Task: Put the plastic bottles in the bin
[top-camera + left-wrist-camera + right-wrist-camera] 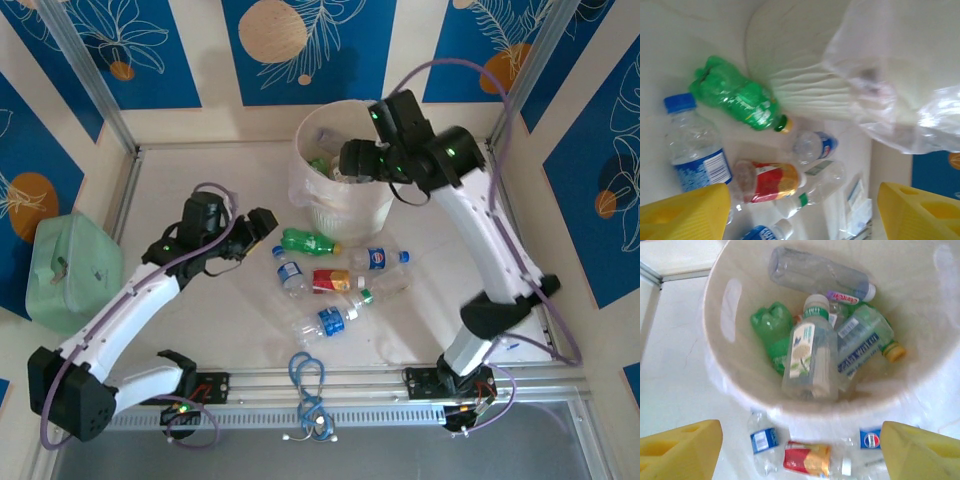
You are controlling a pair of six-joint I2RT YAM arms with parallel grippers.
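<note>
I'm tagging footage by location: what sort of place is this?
Probably a lab robot test cell, not a home: a white table fenced by aluminium frame posts, printed blue leaf backdrop panels, and an aluminium mounting rail along its near edge.

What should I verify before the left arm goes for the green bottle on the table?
1. The left gripper is open and empty: ok.
2. The green bottle lies free, nothing on it: ok.
3. The right gripper is open and empty over the bin: ok.
4. The bin has room left: ok.
5. The table is free of bottles: not ok, several lie there.
6. The bag will not snag: cannot tell.
</note>
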